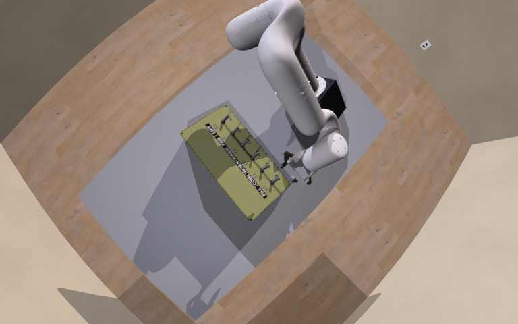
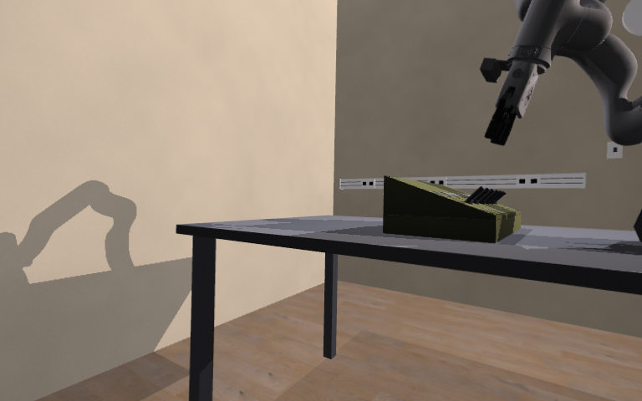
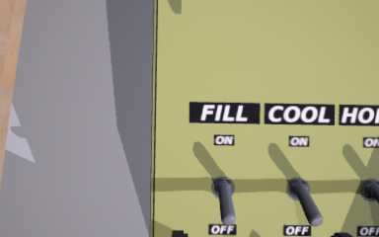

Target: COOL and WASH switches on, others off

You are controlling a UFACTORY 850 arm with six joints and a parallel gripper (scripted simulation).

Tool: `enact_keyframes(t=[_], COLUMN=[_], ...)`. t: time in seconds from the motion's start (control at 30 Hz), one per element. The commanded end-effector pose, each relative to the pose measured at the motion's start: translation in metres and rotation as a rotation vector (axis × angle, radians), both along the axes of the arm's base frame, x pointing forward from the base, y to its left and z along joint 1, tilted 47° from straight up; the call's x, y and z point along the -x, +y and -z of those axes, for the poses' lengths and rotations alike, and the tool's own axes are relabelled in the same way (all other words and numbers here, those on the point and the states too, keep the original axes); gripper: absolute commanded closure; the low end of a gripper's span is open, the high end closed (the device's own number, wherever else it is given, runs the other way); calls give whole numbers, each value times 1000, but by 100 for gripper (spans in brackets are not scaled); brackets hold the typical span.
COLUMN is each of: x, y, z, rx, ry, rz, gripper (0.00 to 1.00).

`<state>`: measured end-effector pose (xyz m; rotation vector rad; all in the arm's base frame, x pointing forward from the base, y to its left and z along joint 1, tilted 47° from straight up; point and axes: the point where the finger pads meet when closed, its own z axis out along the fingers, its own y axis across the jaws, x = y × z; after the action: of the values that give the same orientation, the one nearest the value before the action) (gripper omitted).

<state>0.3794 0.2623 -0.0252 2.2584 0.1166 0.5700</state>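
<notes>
An olive console (image 1: pixel 228 179) (image 2: pixel 425 217) (image 3: pixel 257 54) sits slantwise on the grey table (image 1: pixel 125 183) (image 2: pixel 293 226). It carries a row of dark toggle levers labelled LIFT, FAN, WASH, HORN, COOL and FILL. In the wrist view the FILL lever (image 3: pixel 224 199) (image 1: pixel 274 179) and the COOL lever (image 3: pixel 306 202) (image 1: pixel 264 167) both lean toward OFF. The HORN lever (image 3: pixel 370 190) is cut off at the edge. The WASH lever (image 1: pixel 244 143) leans the same way as its neighbours. My gripper (image 1: pixel 289 171) (image 2: pixel 496 134) is open and empty. It hangs well above the console's FILL end.
The arm's black base block (image 1: pixel 332 95) stands on the table behind the console's switch side. A white rail (image 2: pixel 544 180) runs along the back wall. The table's edges drop to a wooden floor (image 1: pixel 382 229).
</notes>
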Motion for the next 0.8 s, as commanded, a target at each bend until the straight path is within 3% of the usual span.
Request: enact_keyframes(t=[0.0,0.23,0.57,0.6,0.77], x=[0,0,-2,-2,-3], y=[1,1,-19,-19,-22], z=[0,-1,-24,-24,-22], rx=[-2,-2,-1,-1,-2], ry=[-1,-1,-1,-1,-1], rz=[0,0,0,0,0], gripper=[23,23,23,0,0])
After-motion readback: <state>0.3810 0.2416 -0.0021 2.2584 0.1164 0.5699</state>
